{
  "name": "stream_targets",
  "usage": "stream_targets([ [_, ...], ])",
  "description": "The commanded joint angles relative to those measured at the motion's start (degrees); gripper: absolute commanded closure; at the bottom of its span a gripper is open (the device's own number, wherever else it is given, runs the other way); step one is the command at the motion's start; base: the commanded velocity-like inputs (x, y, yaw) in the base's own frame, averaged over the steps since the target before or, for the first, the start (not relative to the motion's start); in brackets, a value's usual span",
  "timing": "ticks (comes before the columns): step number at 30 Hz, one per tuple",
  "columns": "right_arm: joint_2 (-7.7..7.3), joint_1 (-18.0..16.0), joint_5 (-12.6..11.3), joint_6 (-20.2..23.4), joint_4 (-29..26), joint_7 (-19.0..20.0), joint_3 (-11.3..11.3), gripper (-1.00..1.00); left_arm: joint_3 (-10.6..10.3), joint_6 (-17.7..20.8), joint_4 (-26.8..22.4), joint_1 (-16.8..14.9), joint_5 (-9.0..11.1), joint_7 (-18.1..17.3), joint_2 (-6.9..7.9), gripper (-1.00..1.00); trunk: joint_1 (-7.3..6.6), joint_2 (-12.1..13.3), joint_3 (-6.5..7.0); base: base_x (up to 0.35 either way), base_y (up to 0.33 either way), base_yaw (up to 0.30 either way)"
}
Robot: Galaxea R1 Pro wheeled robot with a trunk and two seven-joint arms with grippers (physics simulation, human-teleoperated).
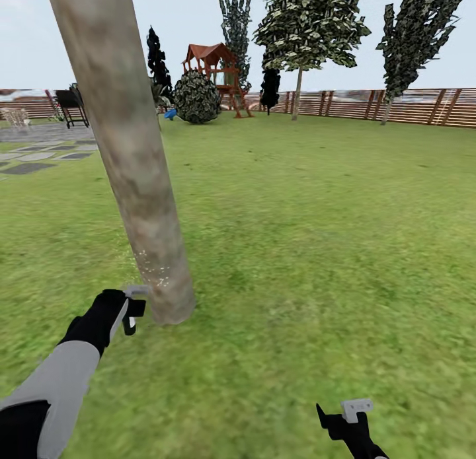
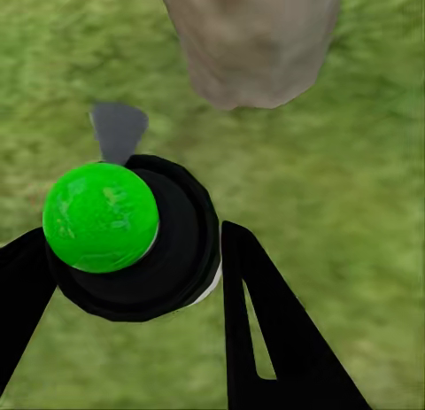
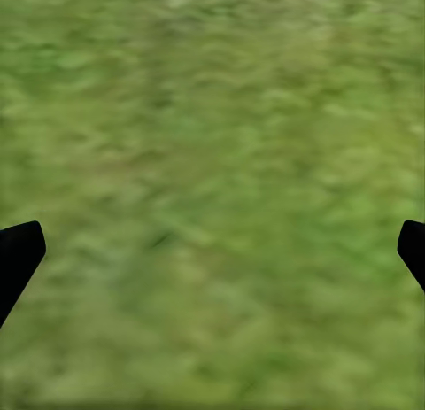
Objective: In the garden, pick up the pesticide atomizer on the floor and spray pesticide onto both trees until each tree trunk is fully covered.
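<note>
Pickup done: black pesticide atomizer with glossy green round cap (image 2: 115,228) clamped in left gripper (image 1: 132,307), nozzle close to thick mottled grey-tan tree trunk (image 1: 129,155); faint white specks low on bark, coverage seemingly barely begun; second tree left; right gripper (image 1: 344,416) spread wide, empty, over green grass lawn (image 1: 317,234).

Tree trunk (image 1: 132,175): matt, mottled grey-tan bark, fairly smooth, no gloss; pale speckles low down near 7 o'clock of the head view. Lawn (image 1: 311,247): rough, patchy green grass, matt. Atomizer (image 2: 133,237): glossy bright-green rounded cap like plastic, black body with slight sheen, matt grey nozzle. Left gripper (image 2: 133,295): matt black fingers, plastic-like. Fence (image 1: 423,105) at 2 o'clock: brown wooden slats, dull finish.
</note>
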Motion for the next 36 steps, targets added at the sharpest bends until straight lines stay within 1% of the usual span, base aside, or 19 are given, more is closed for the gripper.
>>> stream_targets([
  [1,-0.02,0.0,-0.7,-0.2,0.1,0.3,0.4,-1.00,0.2,0.3,-0.1,0.0,-0.3,-0.4,1.30,1.00,-0.01,0.0,-0.05,0.000,0.000,0.000],
  [2,-0.02,0.0,-0.7,-0.2,0.0,0.3,0.4,-1.00,0.1,0.3,-0.1,0.1,-0.3,-0.4,1.80,1.00,-0.01,0.0,-0.05,0.000,0.000,0.000],
  [5,-0.02,0.0,-0.7,-0.2,0.0,0.3,0.4,-1.00,0.1,0.4,-0.2,0.1,-0.2,-0.4,1.49,1.00,-0.01,0.0,-0.05,0.000,0.000,-0.093],
  [6,-0.03,0.0,-0.7,-0.2,0.0,0.4,0.4,-1.00,0.1,0.4,-0.4,0.0,-0.1,-0.5,0.57,1.00,-0.01,0.0,-0.05,0.000,0.000,-0.255],
  [8,-0.04,0.0,-0.7,-0.2,0.0,0.3,0.4,-1.00,0.1,0.4,-0.6,0.0,-0.1,-0.6,-0.15,1.00,-0.01,0.0,-0.05,0.000,0.000,-0.234],
  [12,-0.05,0.0,-0.7,-0.2,0.0,0.3,0.4,-1.00,0.1,0.5,-0.9,0.0,0.0,-1.4,0.46,1.00,-0.01,0.0,-0.05,0.000,-0.005,-0.052],
  [15,-0.03,0.0,-0.7,-0.2,0.0,0.3,0.4,-1.00,0.2,0.5,-0.9,-0.2,-0.2,-1.6,0.49,1.00,-0.01,0.0,-0.05,0.000,-0.157,-0.005],
  [18,-0.02,0.0,-0.7,-0.2,0.0,0.3,0.4,-1.00,0.3,0.8,-1.0,-2.3,-0.2,-1.6,0.36,1.00,-0.01,0.0,-0.05,0.000,-0.263,0.000],
  [20,-0.02,0.0,-0.7,-0.2,0.0,0.3,0.4,-1.00,0.3,2.4,-1.0,-3.4,-0.2,-1.6,0.33,1.00,-0.01,0.0,-0.05,0.019,-0.273,0.000],
  [21,-0.02,0.0,-0.7,-0.2,0.0,0.3,0.4,-1.00,0.2,3.9,-1.0,-4.2,-0.3,-1.6,0.39,1.00,-0.01,0.0,-0.05,0.088,-0.274,0.000],
  [24,-0.02,0.0,-0.7,-0.2,0.0,0.3,0.4,-1.00,0.2,5.0,-1.1,-5.3,-0.4,-1.5,0.50,1.00,-0.01,0.0,-0.05,0.104,-0.245,0.135],
  [29,-0.02,0.0,-0.7,-0.2,0.0,0.3,0.4,-1.00,0.2,5.2,-1.1,-5.5,-0.6,-1.3,0.60,1.00,-0.01,0.0,-0.05,-0.038,-0.210,0.262],
  [33,-0.02,0.0,-0.7,-0.2,0.0,0.3,0.4,-1.00,0.2,5.2,-1.3,-5.5,-0.6,-1.1,0.58,1.00,-0.01,0.0,-0.05,-0.016,-0.036,0.275],
  [36,-0.02,0.0,-0.7,-0.2,0.0,0.3,0.4,-1.00,0.2,5.3,-3.9,-5.5,-0.5,-1.0,0.41,1.00,-0.01,0.0,-0.05,0.035,-0.040,0.207],
])
